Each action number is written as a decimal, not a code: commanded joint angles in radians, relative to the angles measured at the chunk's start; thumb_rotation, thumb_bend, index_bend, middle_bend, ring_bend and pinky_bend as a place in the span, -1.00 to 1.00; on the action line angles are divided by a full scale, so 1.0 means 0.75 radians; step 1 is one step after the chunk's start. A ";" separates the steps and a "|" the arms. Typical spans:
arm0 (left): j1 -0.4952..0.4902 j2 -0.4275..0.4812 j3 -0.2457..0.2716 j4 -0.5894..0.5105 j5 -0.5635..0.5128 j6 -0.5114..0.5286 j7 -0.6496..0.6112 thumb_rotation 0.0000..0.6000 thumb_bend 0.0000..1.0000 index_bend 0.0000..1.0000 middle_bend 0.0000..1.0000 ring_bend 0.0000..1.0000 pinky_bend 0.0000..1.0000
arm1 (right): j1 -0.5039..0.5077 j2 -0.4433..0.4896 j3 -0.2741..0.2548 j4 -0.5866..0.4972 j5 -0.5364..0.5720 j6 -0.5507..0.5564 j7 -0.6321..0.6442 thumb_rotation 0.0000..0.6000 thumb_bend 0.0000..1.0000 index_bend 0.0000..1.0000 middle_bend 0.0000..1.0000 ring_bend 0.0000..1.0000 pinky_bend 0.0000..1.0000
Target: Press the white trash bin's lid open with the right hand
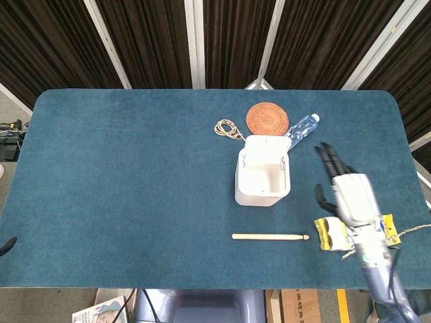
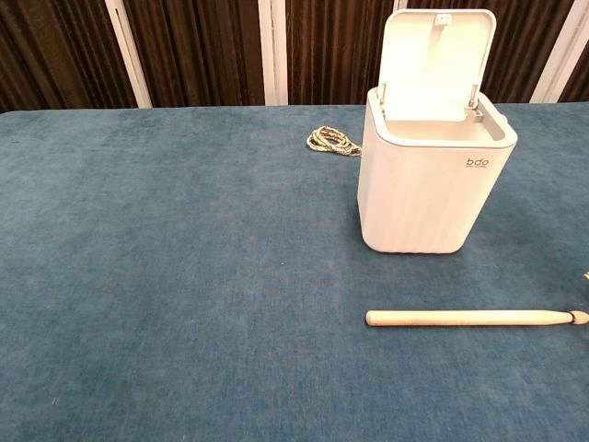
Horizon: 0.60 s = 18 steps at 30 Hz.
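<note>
The white trash bin (image 1: 261, 190) (image 2: 433, 189) stands right of the table's middle with its lid (image 1: 267, 143) (image 2: 434, 63) swung up and standing upright at the back. Its inside looks empty from above. My right hand (image 1: 347, 194) hovers to the right of the bin, well apart from it, with fingers spread and pointing away from me, holding nothing. The chest view does not show this hand. My left hand is out of both views but for a fingertip at the left edge of the head view.
A wooden stick (image 1: 270, 237) (image 2: 474, 318) lies in front of the bin. A snack packet (image 1: 331, 233) lies under my right wrist. Behind the bin are a braided cord (image 1: 229, 129) (image 2: 333, 141), a round woven coaster (image 1: 267, 118) and a lying water bottle (image 1: 301, 129).
</note>
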 commanded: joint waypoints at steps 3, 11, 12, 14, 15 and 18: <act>-0.001 0.003 0.013 -0.003 0.025 -0.002 -0.010 1.00 -0.67 -0.64 -0.92 -1.00 -1.00 | -0.138 0.033 -0.112 0.152 -0.099 0.077 0.097 1.00 0.08 -0.98 -0.94 -0.59 -0.65; -0.009 0.038 0.055 -0.009 0.076 -0.037 -0.086 1.00 -0.67 -0.65 -0.92 -1.00 -1.00 | -0.262 -0.097 -0.228 0.384 -0.185 0.173 0.080 1.00 -0.04 -0.98 -0.95 -0.71 -0.72; -0.011 0.045 0.061 -0.011 0.082 -0.045 -0.096 1.00 -0.67 -0.65 -0.92 -1.00 -1.00 | -0.274 -0.116 -0.232 0.410 -0.185 0.183 0.082 1.00 -0.04 -0.98 -0.95 -0.72 -0.73; -0.013 0.054 0.066 -0.010 0.092 -0.049 -0.103 1.00 -0.67 -0.65 -0.92 -1.00 -1.00 | -0.290 -0.144 -0.242 0.450 -0.180 0.189 0.080 1.00 -0.04 -0.98 -0.95 -0.72 -0.74; -0.013 0.056 0.068 -0.010 0.094 -0.048 -0.104 1.00 -0.67 -0.65 -0.92 -1.00 -1.00 | -0.293 -0.153 -0.243 0.462 -0.180 0.190 0.081 1.00 -0.04 -0.98 -0.95 -0.73 -0.75; -0.010 0.063 0.073 -0.008 0.104 -0.044 -0.109 1.00 -0.67 -0.65 -0.91 -1.00 -1.00 | -0.305 -0.190 -0.255 0.521 -0.178 0.173 0.093 1.00 -0.04 -0.98 -0.95 -0.76 -0.77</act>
